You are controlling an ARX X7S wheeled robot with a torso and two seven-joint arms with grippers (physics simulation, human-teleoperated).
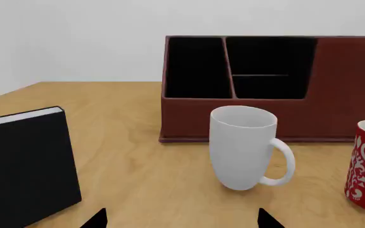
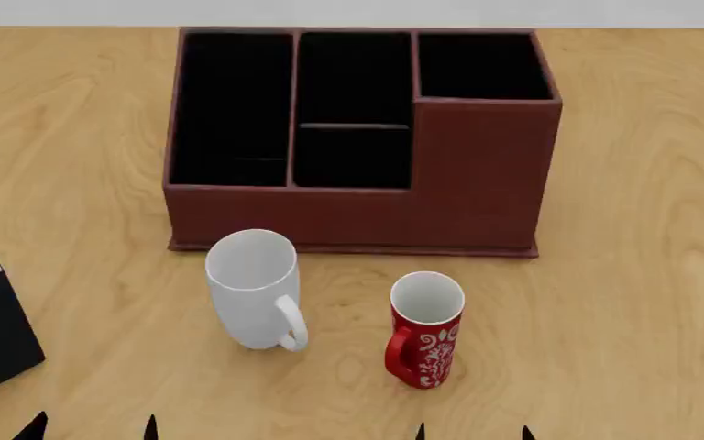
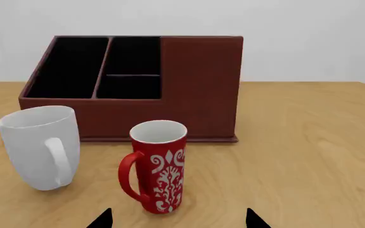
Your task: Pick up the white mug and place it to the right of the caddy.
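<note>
Now the white mug (image 2: 254, 286) stands upright ahead of the left gripper (image 2: 93, 427), nearer it, fingers spread apart.

White mug (image 2: 254, 289): we see it upright, glossy, handle toward our right, just ahead of our left gripper (image 2: 93, 429).
Caddy (image 2: 358, 215): reddish-brown, black-lined compartments, farther ahead of both grippers, behind the mug.
</note>
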